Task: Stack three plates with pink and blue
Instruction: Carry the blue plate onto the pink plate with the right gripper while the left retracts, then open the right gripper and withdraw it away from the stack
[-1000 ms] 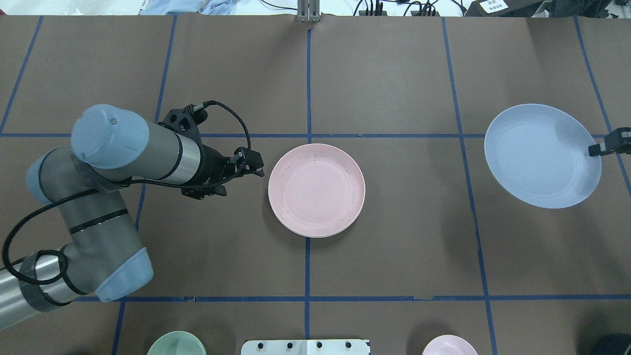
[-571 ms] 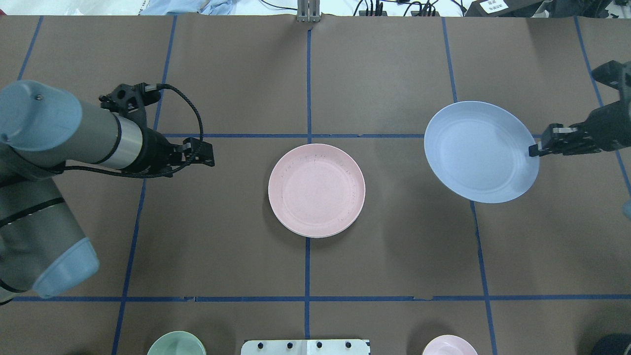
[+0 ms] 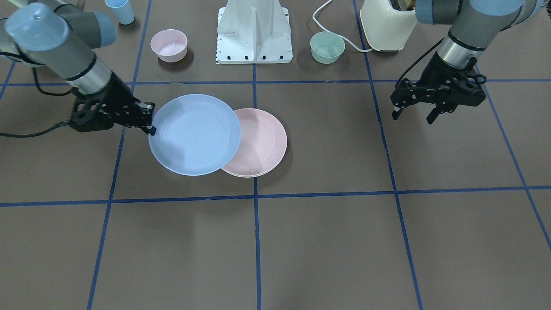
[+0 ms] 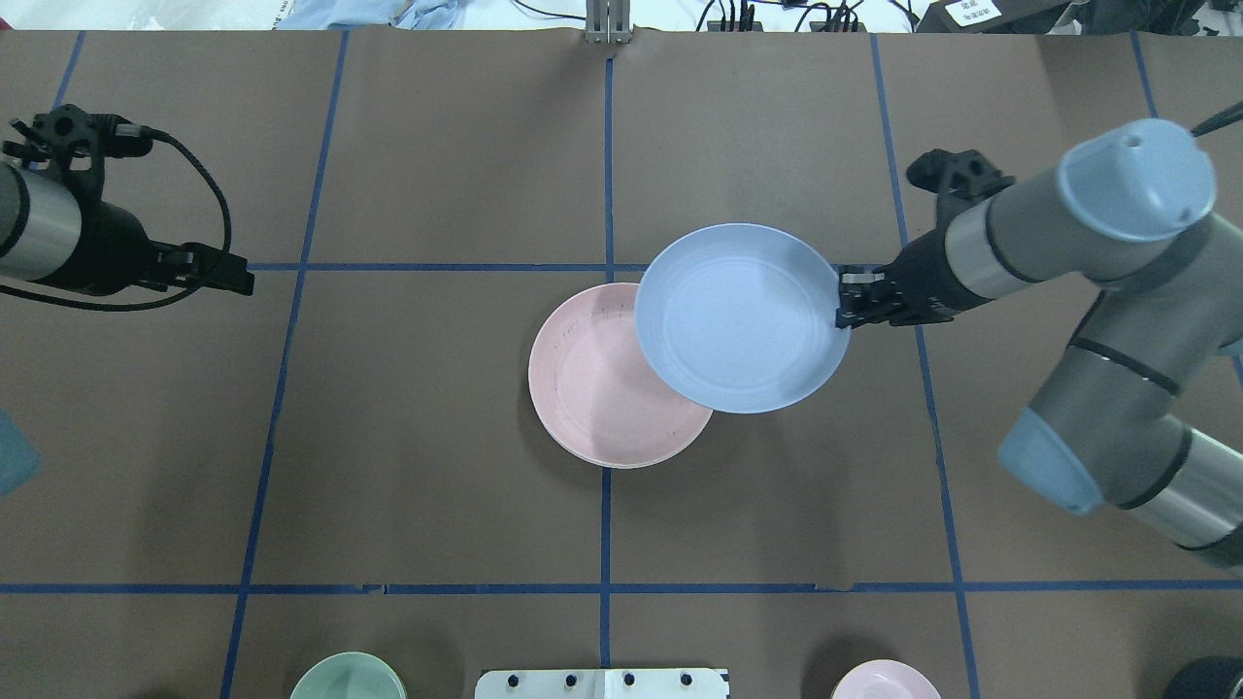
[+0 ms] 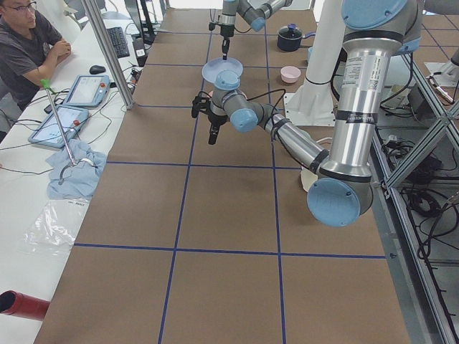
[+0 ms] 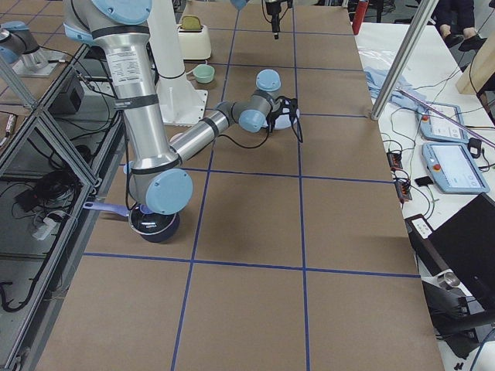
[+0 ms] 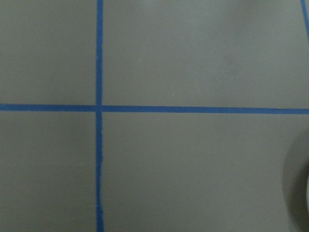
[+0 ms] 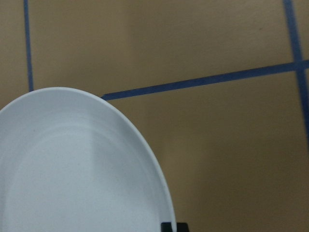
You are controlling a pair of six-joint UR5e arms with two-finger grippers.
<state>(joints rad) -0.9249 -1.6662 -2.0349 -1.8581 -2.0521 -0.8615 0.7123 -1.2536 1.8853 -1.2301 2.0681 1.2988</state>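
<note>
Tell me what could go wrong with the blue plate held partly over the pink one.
The right claw pinches the blue plate only at its rim, so it could tilt or slip. It overlaps just part of the pink plate; released here, it would likely land off-centre, leaning on the pink rim.

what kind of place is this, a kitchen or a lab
Most likely a robotics lab, not a kitchen: a left arm and a right arm holding a blue plate over a table with a blue tape grid, and an operator beside control tablets.
</note>
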